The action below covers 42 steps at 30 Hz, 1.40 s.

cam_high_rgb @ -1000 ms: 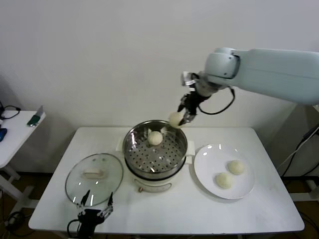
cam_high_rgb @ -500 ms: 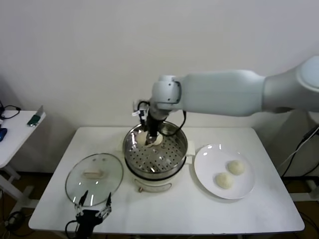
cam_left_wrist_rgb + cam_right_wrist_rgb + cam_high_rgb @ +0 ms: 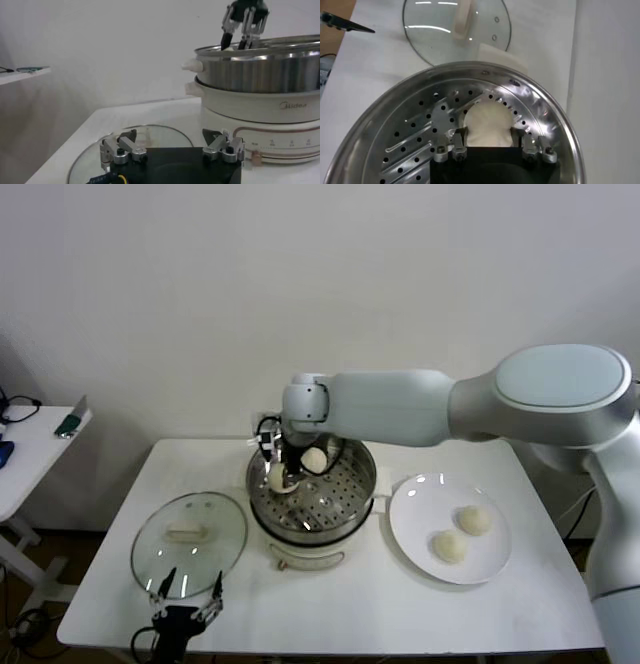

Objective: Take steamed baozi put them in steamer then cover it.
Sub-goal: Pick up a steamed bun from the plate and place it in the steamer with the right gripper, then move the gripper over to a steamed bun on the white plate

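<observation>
Centre of the head view: my right gripper [image 3: 281,475] reaches into the round shiny steel steamer basket [image 3: 345,506], its fingers around a cream-white dough bun [image 3: 277,480], low enough to set it down beside another bun [image 3: 314,459]. Two more buns [image 3: 474,520] wait on the flat white plate [image 3: 420,534] at right. At lower left, my left gripper [image 3: 186,612] idles with fingers spread near the clear glass lid [image 3: 189,533].

From the right wrist view, the held bun [image 3: 488,123] sits on the perforated floor between loosely closed fingers [image 3: 454,142], so release looks imminent.
</observation>
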Each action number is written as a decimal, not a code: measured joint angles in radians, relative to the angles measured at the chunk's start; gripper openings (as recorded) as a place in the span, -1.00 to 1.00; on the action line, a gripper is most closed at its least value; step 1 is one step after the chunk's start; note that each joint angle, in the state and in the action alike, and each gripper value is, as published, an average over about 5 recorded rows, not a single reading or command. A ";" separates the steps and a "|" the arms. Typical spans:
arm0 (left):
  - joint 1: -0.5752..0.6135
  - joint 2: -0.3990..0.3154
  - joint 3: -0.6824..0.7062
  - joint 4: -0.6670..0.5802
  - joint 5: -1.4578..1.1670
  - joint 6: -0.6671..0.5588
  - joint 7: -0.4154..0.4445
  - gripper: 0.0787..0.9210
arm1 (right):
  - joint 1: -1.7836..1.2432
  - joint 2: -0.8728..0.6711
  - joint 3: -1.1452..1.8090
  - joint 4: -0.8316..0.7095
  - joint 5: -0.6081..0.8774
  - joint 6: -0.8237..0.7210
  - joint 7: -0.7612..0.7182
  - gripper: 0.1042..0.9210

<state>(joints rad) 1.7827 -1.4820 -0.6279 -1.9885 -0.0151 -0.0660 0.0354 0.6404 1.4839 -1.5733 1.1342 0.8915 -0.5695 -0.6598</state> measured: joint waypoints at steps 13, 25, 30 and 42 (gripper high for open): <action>0.003 -0.002 0.005 -0.006 0.005 0.003 0.001 0.77 | 0.075 -0.077 -0.013 0.039 -0.002 0.072 -0.081 0.76; 0.001 -0.012 0.013 -0.009 0.014 0.012 0.006 0.77 | 0.335 -0.421 -0.204 0.277 -0.043 0.170 -0.248 0.76; -0.002 -0.019 0.016 -0.007 0.014 0.014 0.006 0.77 | 0.367 -0.581 -0.288 0.370 -0.121 0.173 -0.259 0.76; -0.002 -0.026 0.019 0.000 0.020 0.014 0.006 0.77 | 0.162 -0.802 -0.254 0.419 -0.311 0.126 -0.205 0.76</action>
<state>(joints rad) 1.7805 -1.5081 -0.6092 -1.9881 0.0050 -0.0524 0.0417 0.8023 0.6819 -1.8274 1.5532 0.5808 -0.4437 -0.8647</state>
